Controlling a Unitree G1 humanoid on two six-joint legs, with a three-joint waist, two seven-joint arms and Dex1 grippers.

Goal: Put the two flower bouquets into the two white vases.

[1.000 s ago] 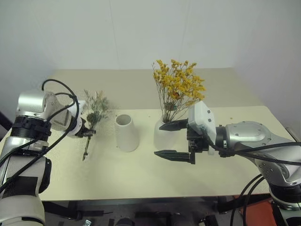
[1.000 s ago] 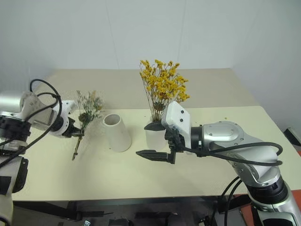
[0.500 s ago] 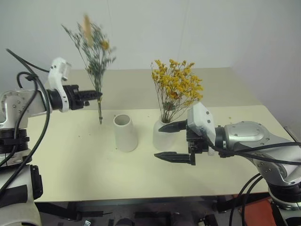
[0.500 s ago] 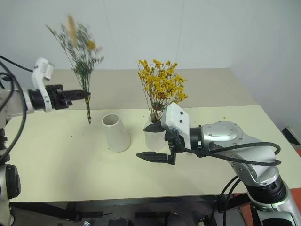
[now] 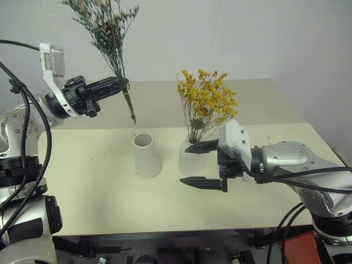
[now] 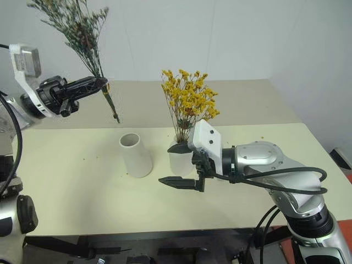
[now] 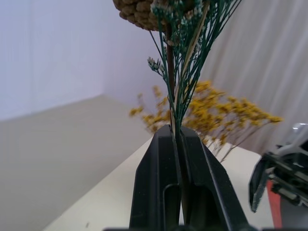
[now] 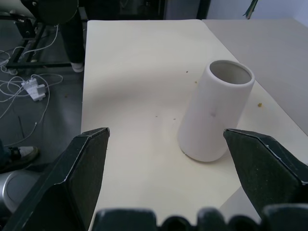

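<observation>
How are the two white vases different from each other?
The tapered white vase with the wide mouth is empty, while the rounder white vase already holds the bushy bunch of yellow-orange flowers. The tapered vase has straight sloping sides and an open top; the rounder vase bulges low and narrows at the neck. The rounder vase stands beside the open right hand; the tapered vase stands apart. Both are matte white and upright on the table.

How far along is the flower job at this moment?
Done: the yellow bouquet stands in the round vase. In hand: the left gripper is shut on the green sprig, held in the air above the table. Left: the sprig has to go into the empty tapered vase. The right gripper hangs open beside the round vase, holding nothing.
</observation>
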